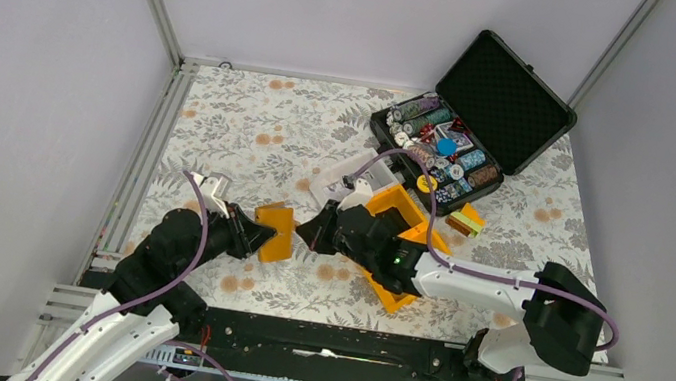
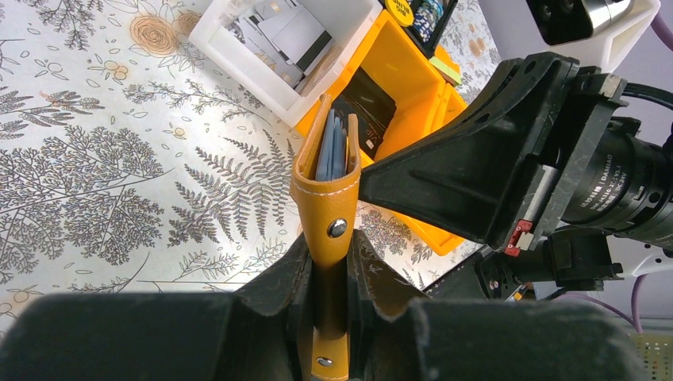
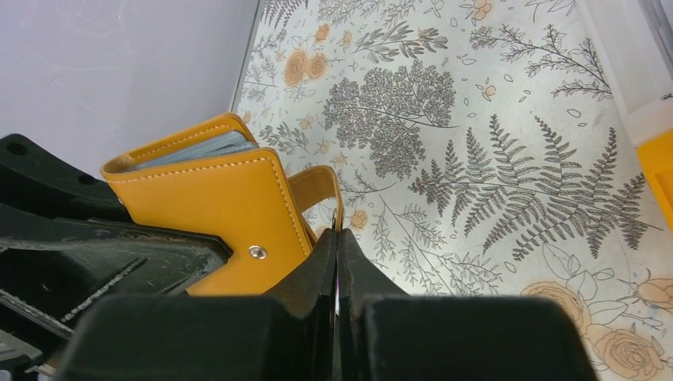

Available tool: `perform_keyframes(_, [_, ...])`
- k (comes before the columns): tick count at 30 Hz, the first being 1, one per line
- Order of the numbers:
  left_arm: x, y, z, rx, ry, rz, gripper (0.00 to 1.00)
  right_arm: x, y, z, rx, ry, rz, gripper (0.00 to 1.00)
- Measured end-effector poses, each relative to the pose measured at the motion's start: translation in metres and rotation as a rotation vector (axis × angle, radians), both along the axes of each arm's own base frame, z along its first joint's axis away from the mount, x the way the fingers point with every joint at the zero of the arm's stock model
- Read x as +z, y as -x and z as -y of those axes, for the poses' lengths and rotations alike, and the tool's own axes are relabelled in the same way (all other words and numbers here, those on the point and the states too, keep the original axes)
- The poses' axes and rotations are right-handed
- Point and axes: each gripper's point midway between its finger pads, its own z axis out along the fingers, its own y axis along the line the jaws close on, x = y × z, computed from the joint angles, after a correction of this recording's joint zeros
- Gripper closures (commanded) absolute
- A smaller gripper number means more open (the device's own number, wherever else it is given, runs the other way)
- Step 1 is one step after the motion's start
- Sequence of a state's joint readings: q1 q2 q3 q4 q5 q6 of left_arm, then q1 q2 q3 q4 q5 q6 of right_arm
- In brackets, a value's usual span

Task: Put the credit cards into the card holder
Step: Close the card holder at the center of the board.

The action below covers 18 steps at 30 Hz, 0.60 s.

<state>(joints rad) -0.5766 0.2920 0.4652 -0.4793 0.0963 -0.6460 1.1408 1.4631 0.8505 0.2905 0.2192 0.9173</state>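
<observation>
Left gripper point(image 2: 329, 248) squeezed card holder point(image 2: 329, 202), held up on edge, credit cards point(image 2: 332, 151) tucked inside. Right gripper point(image 3: 337, 238), fingers pinching the end of its strap point(image 3: 317, 186). Orange bin point(image 2: 405, 79), white tray point(image 2: 254, 79) close behind.

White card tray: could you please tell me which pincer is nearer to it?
Right. The right pincer is just nearside of the white card tray; the left pincer, gripping the card holder, is farther left.

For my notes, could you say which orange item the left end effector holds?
The small stitched card holder with a snap, not the big compartmented orange bin.
</observation>
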Motion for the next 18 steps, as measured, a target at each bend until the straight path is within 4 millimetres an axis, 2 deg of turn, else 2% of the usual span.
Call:
perform_keyframes(7, [-0.004, -0.004, -0.008, 0.048, -0.03, -0.018, 1.0, -0.005, 0.004, 0.009, 0.045, 0.018, 0.07, 1.0])
perform_keyframes(11, [-0.005, -0.003, -0.011, 0.064, -0.041, -0.028, 1.0, 0.004, 0.013, 0.012, 0.103, -0.003, 0.132, 1.0])
perform_keyframes(18, [-0.005, -0.003, -0.01, 0.054, -0.039, -0.034, 1.0, 0.016, 0.023, 0.004, 0.215, -0.008, 0.222, 1.0])
